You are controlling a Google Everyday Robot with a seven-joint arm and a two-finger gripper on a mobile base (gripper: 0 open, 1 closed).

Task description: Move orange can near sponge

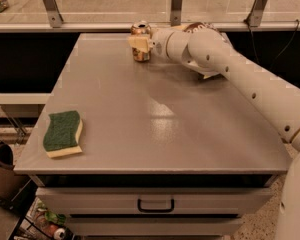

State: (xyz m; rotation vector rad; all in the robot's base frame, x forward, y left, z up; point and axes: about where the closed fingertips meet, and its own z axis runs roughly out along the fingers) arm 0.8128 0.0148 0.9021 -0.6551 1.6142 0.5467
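Note:
The orange can stands upright at the far edge of the grey table, near its middle. My gripper is at the can, its pale end across the can's front, so the middle of the can is hidden. The arm reaches in from the right. The sponge, green on top with a pale yellow base, lies flat near the table's front left corner, far from the can and the gripper.
A chip bag lies at the far right of the table, mostly hidden under my arm. A railing with metal posts runs behind the table. A drawer with a handle sits below the front edge.

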